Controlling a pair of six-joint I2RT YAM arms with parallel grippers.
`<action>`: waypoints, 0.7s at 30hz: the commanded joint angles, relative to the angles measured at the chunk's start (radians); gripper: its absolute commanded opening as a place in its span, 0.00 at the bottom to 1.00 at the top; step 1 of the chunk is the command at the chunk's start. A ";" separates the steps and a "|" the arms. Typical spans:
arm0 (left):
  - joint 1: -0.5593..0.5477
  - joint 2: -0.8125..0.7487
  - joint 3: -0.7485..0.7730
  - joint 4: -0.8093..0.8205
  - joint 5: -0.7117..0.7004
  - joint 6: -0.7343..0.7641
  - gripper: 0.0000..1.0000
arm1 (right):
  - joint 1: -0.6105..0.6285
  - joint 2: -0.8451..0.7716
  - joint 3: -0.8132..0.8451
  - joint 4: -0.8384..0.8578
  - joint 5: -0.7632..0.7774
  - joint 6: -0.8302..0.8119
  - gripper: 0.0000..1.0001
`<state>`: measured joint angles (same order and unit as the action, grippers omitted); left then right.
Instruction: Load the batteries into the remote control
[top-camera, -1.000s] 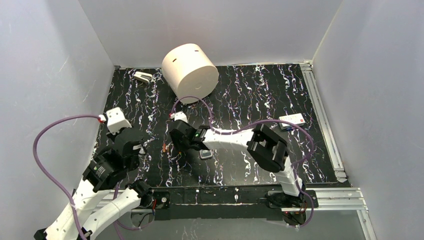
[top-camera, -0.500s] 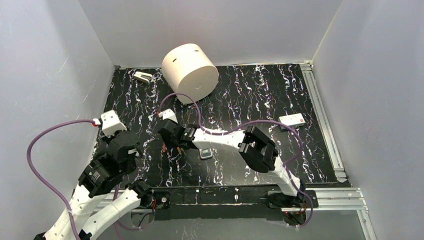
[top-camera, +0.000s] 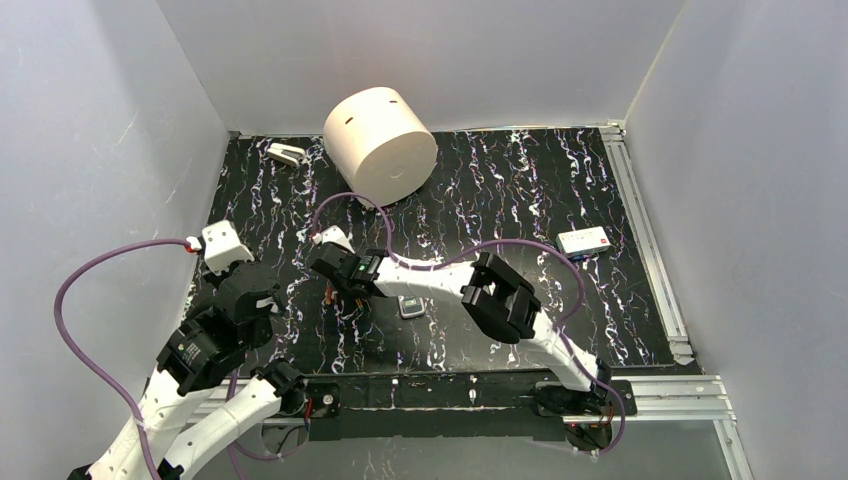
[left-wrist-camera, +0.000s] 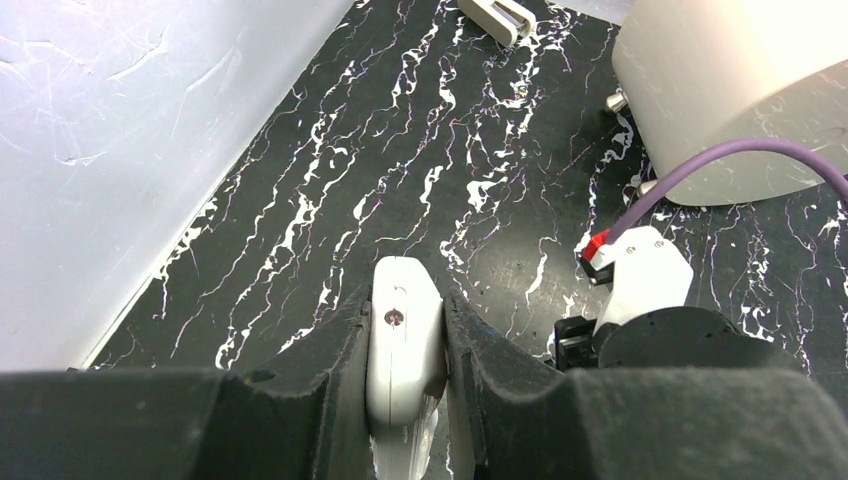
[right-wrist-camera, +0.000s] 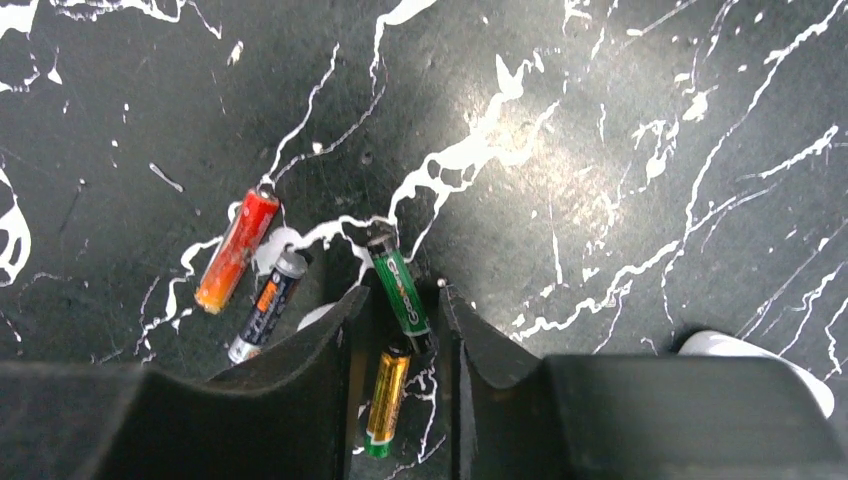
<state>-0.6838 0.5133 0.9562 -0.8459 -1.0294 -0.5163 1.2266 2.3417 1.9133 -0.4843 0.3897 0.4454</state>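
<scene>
Battery pick-up in hand: a green battery (right-wrist-camera: 401, 288) lies beside an orange-red battery (right-wrist-camera: 237, 252) and two more, near-left on the marbled table (right-wrist-camera: 620, 150), straddled by the right gripper (right-wrist-camera: 399, 300), its jaws apart. The left gripper (left-wrist-camera: 405, 302) clamps the white remote control (left-wrist-camera: 400, 365) by the left edge. The next move likely calls for a square pinch and a clean lift.

Remote (left-wrist-camera: 402, 350): near end lost between my left fingers (left-wrist-camera: 335, 365).
Green battery (right-wrist-camera: 395, 270): tail in shadow inside my right claw (right-wrist-camera: 400, 292).
White object (right-wrist-camera: 755, 352): mostly behind my finger, perhaps a cover.
Cylinder (left-wrist-camera: 730, 80): cropped top and right.
Batteries (top-camera: 330, 296), top view: specks, uncountable.
</scene>
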 joint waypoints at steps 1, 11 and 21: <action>0.000 0.002 -0.001 -0.004 -0.021 -0.005 0.00 | -0.004 0.052 0.113 -0.092 0.039 0.001 0.36; 0.000 -0.005 -0.005 -0.007 0.005 -0.004 0.00 | -0.028 0.081 0.135 -0.107 -0.018 0.054 0.25; 0.001 0.001 -0.005 -0.009 0.052 -0.001 0.00 | -0.068 0.068 0.255 -0.128 -0.001 0.147 0.14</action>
<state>-0.6838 0.5133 0.9524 -0.8463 -0.9768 -0.5159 1.1778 2.4004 2.0483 -0.5854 0.3637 0.5339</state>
